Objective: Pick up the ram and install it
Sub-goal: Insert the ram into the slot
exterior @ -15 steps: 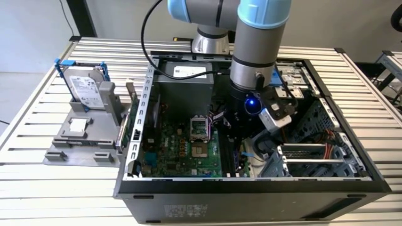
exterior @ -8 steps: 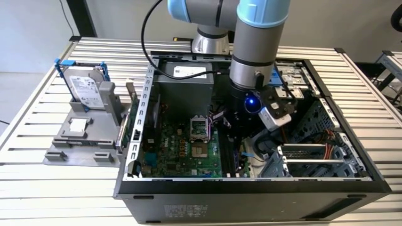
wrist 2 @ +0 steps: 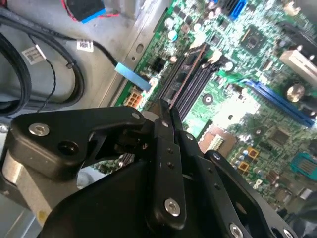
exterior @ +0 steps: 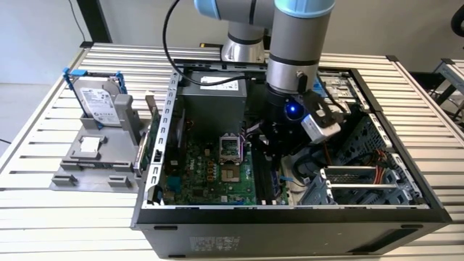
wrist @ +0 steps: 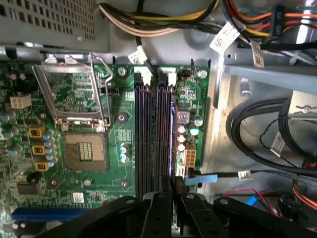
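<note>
In the second wrist view the ram [wrist 2: 187, 74] shows edge-on as a thin dark stick with a brownish top edge. It lies along the black memory slots [wrist 2: 198, 82] on the green motherboard [wrist 2: 257, 69]. Its near end runs into the seam between my fingertips, and my gripper [wrist 2: 167, 106] is shut on it. In the first wrist view the gripper [wrist: 175, 182] sits at one end of the memory slots [wrist: 148, 134], over the outermost slot. In the exterior view the gripper [exterior: 268, 155] reaches down inside the open computer case [exterior: 290, 217], just to the exterior view's right of the processor socket [exterior: 230, 148].
Cable bundles [wrist: 257, 129] and a drive cage [exterior: 362, 179] crowd the case beside the slots. The power supply [exterior: 214, 92] sits at the back. Outside the case, at the exterior view's left, a grey stand [exterior: 94, 157] holds a silver hard drive [exterior: 98, 100] in a blue frame.
</note>
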### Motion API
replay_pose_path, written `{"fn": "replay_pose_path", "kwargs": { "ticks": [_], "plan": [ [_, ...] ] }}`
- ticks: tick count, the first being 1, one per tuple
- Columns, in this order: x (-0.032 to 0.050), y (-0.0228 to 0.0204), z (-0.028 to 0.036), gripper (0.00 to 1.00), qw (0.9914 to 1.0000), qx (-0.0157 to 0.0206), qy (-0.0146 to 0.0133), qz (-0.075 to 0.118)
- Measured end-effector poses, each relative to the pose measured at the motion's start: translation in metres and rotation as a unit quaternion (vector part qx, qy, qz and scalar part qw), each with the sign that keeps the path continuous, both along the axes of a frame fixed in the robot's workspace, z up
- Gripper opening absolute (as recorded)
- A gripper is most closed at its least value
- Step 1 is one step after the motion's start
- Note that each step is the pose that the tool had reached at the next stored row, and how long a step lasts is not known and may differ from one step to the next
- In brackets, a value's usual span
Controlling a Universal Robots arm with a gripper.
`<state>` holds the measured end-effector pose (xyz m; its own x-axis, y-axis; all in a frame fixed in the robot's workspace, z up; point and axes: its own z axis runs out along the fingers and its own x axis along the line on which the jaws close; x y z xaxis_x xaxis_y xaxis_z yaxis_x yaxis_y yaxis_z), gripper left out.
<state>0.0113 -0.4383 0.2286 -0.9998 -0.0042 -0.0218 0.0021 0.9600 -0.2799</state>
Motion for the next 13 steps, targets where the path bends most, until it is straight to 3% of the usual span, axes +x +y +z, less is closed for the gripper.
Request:
{"fn": "replay_pose_path", "kwargs": {
  "ticks": [2, 3, 4, 8, 13],
  "plan": [
    [0.0, 0.0005, 0.0001, 0.0, 0.99986, -0.0168, 0.0001, 0.0],
    [0.0, 0.002, 0.0, 0.0, 0.99976, -0.0218, 0.0001, 0.0],
    [0.0, 0.0042, -0.0004, 0.0, 0.9997, -0.0243, 0.0001, 0.0],
    [0.0, 0.0104, -0.0047, 0.0, 0.99966, -0.026, 0.0, 0.0],
    [0.0, 0.0128, -0.0103, 0.0, 0.99953, -0.0306, 0.0, 0.0]
  ]
}}
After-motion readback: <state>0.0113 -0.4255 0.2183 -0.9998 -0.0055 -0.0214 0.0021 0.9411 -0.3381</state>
